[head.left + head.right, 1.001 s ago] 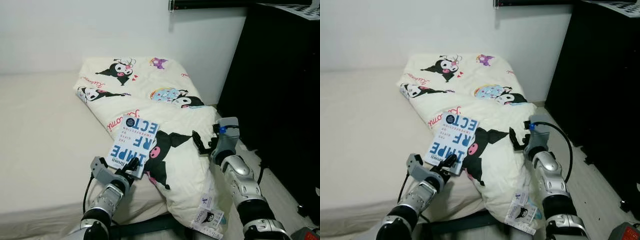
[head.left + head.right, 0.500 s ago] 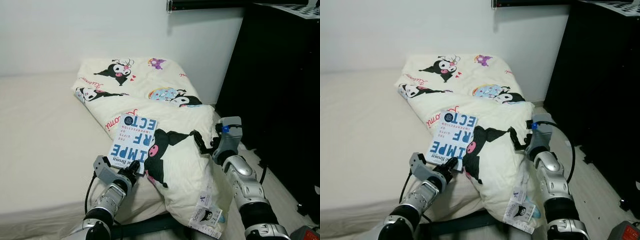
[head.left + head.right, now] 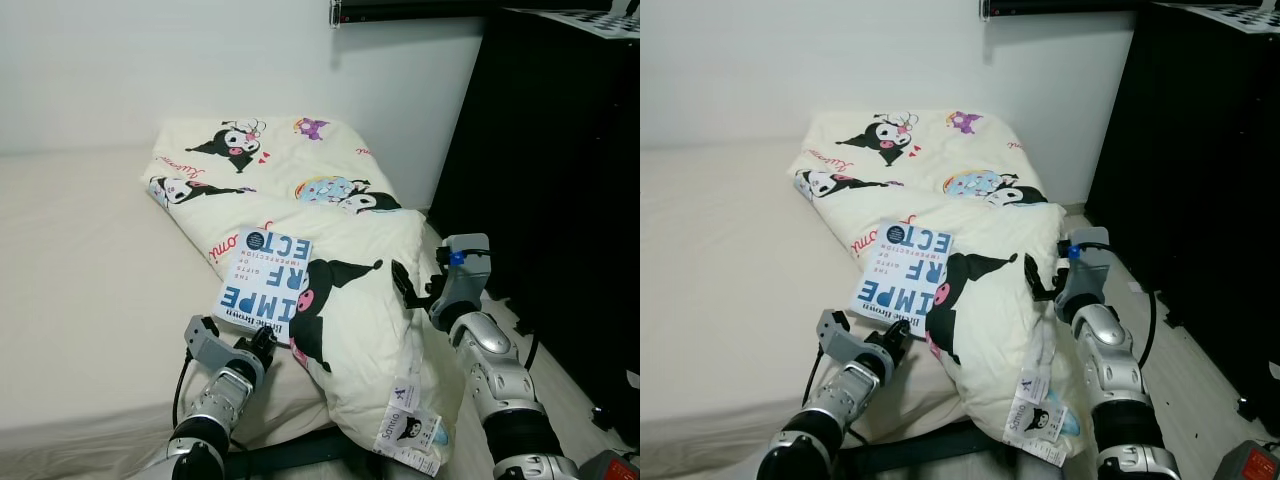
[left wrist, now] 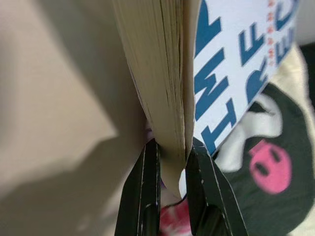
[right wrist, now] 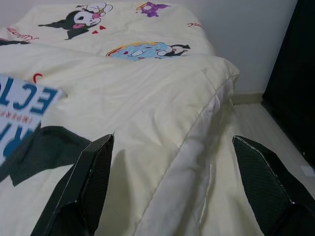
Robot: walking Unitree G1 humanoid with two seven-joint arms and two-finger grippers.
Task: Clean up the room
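A white book with blue letters (image 3: 265, 283) lies tilted on a cream comforter printed with black cartoon figures (image 3: 350, 210), at the bed's near side. My left gripper (image 3: 262, 345) is shut on the book's near edge. In the left wrist view both black fingers (image 4: 147, 187) pinch the page block (image 4: 157, 73) and cover. My right gripper (image 3: 405, 285) is open beside the comforter's right fold. In the right wrist view its fingers (image 5: 91, 182) are spread wide over the cloth, holding nothing.
The comforter hangs over the corner of the beige mattress (image 3: 80, 280), with a printed label (image 3: 410, 428) dangling low. A tall black wardrobe (image 3: 560, 150) stands close on the right, with a strip of light floor (image 3: 1160, 330) between it and the bed.
The left gripper keeps its hold on the book and has barely moved. The right gripper has drifted a little to the right. The view has shifted slightly.
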